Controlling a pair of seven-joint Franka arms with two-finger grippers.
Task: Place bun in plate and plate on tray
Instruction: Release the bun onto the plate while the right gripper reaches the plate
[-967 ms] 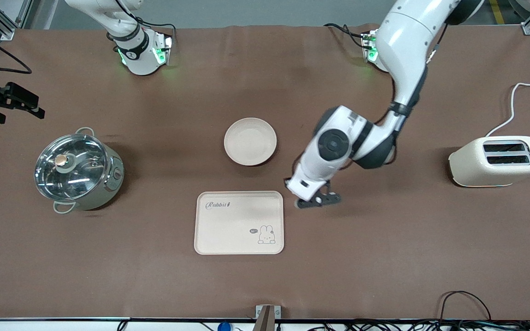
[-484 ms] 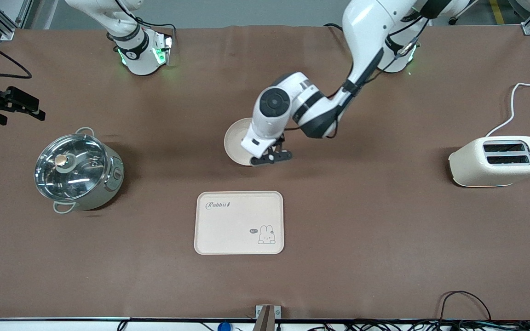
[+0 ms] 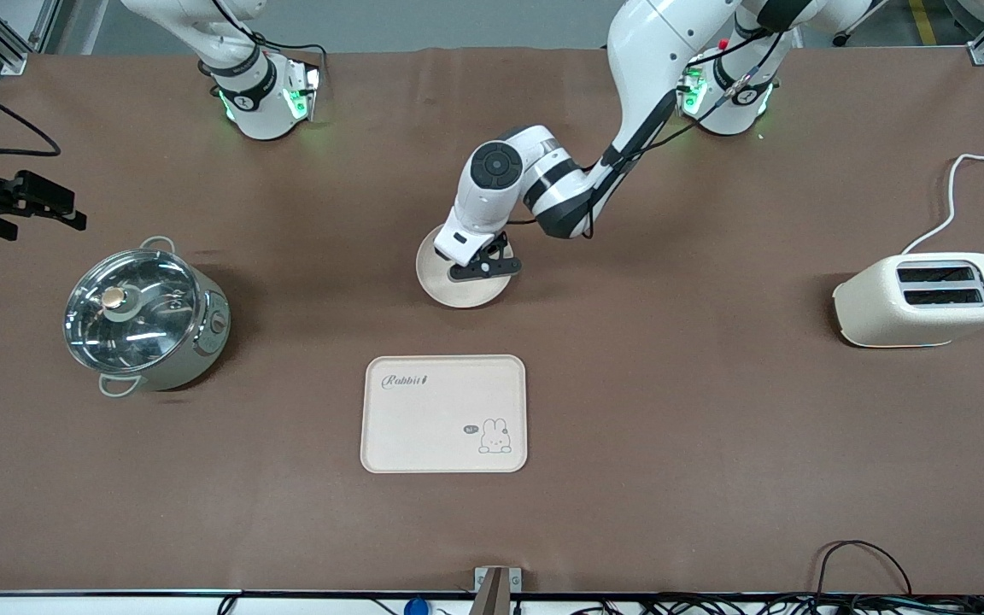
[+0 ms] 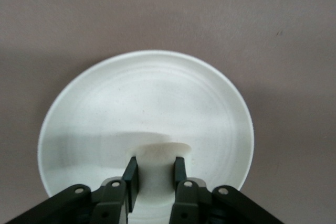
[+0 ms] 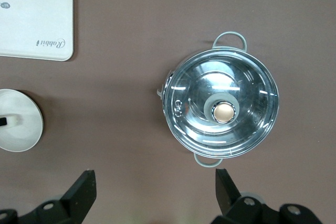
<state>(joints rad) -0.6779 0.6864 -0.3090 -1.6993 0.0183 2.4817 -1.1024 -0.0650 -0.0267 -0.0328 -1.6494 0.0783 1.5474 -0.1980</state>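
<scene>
The round cream plate (image 3: 464, 293) lies on the table, farther from the front camera than the Rabbit tray (image 3: 443, 413). My left gripper (image 3: 483, 266) is low over the plate and is shut on the small pale bun (image 4: 156, 167), which shows between its fingers in the left wrist view, just above the plate (image 4: 147, 98). The hand hides the bun in the front view. My right gripper (image 3: 46, 207) is open and empty and waits in the air over the table's edge at the right arm's end; its wrist view (image 5: 153, 178) shows the plate (image 5: 18, 124) and the tray (image 5: 31, 17).
A steel pot with a glass lid (image 3: 143, 316) stands toward the right arm's end and also shows in the right wrist view (image 5: 223, 111). A cream toaster (image 3: 923, 299) with a white cord stands toward the left arm's end.
My left gripper has swung from beside the tray to over the plate and has settled lower over its middle. The right arm has barely moved.
</scene>
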